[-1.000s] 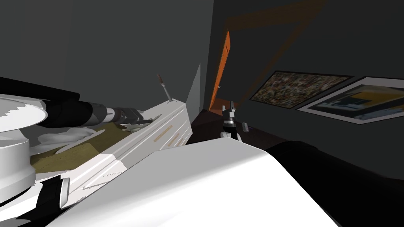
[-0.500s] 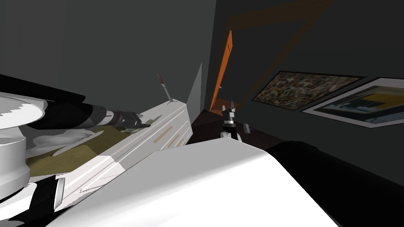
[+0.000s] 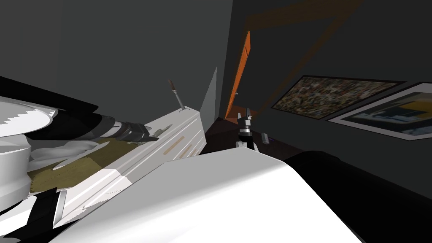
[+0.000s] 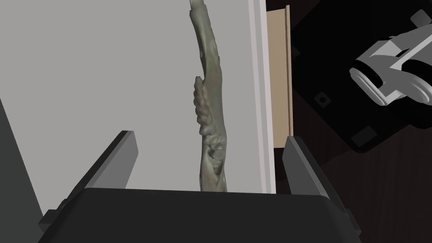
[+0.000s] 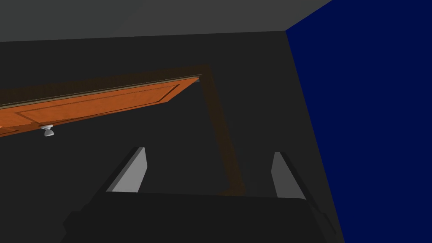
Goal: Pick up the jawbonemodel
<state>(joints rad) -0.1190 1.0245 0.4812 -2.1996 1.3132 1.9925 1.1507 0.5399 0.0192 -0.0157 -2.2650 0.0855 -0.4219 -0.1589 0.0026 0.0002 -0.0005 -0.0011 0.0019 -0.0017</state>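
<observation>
- Nothing is lifted yet. The jawbone model (image 4: 209, 84) lies flat on the white surface (image 4: 105, 63), a long greenish-grey piece running straight away from the dark body of the left hand (image 4: 209, 138).
- That hand stands wide, straddling the near end of the model. Its fingers (image 4: 120, 158) are one to each side, and neither touches the bone.
- To my eye the reach is about done. What remains is to lower if needed, close across the narrow bone and raise it. I cannot tell how high the hand hangs above the surface.
- The model lies along the rim (image 4: 261, 84) of the surface and near it. The finger on that side stands beyond the rim, over the dark floor (image 4: 337, 190), with a tan strip (image 4: 280, 76) on the front just below.
- Closing will likely carry that outer finger in over the rim. If the hand sits low, it could catch there.
- On the other side of the bone the surface is bare, so there is room to come in from there.
- From the head view, an olive cloth (image 3: 84, 162) lies on the surface under the forearm. A thin upright tool (image 3: 176, 93) stands at the far corner, well apart from the left hand.
- The right hand (image 5: 207, 152) hangs wide and holds nothing. It is off the surface, towards the orange door (image 3: 240, 71), well clear of the work.
</observation>
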